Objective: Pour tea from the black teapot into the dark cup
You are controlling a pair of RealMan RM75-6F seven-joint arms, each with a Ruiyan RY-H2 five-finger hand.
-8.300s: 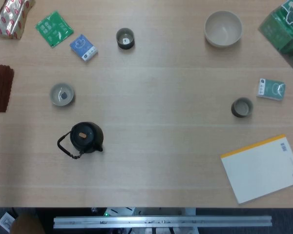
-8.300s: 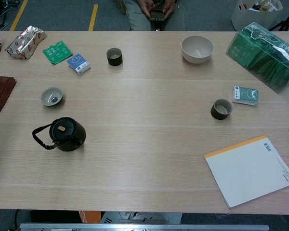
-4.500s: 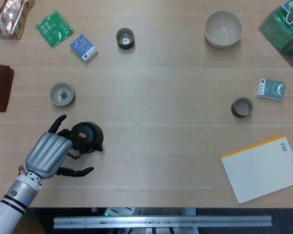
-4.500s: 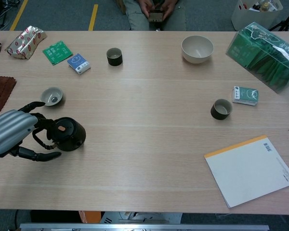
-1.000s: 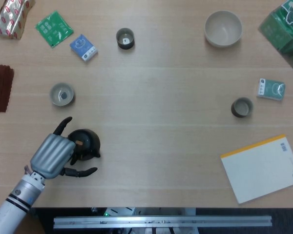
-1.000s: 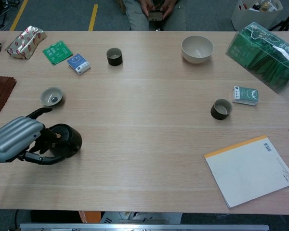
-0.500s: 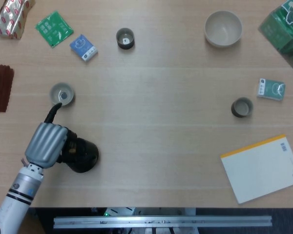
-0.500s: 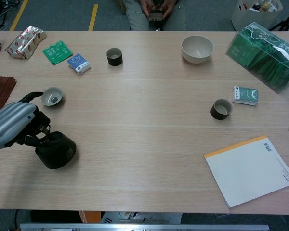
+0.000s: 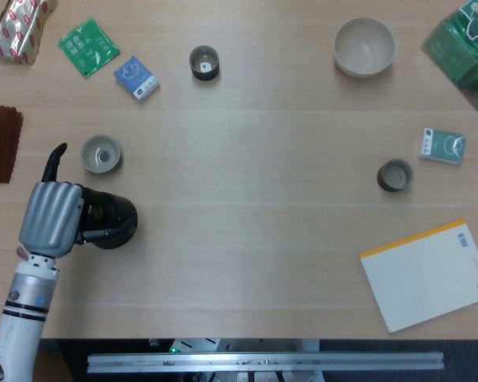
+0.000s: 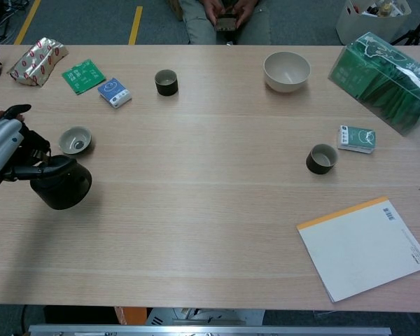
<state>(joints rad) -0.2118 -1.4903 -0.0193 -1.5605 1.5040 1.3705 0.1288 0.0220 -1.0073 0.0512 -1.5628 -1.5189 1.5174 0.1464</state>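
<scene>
The black teapot (image 9: 111,220) (image 10: 61,186) hangs above the table at the left, and my left hand (image 9: 52,216) (image 10: 3,152) grips it by the handle side. It sits just on the near side of a small grey cup (image 9: 101,153) (image 10: 75,140). One dark cup (image 9: 205,62) (image 10: 166,82) stands at the far centre-left. A second dark cup (image 9: 395,175) (image 10: 322,159) stands at the right. The teapot's spout and lid are hidden. My right hand shows in neither view.
A beige bowl (image 9: 365,46) (image 10: 287,71) and a green box (image 9: 462,44) (image 10: 386,70) stand at the far right. A notepad (image 9: 427,274) (image 10: 364,248) lies near right. Tea packets (image 9: 135,77) (image 10: 114,92) and a brown cloth (image 9: 0,143) (image 10: 1,134) lie at the left.
My left hand closed on the teapot, lifted it off the table and carried it left and away, up beside the grey cup.
</scene>
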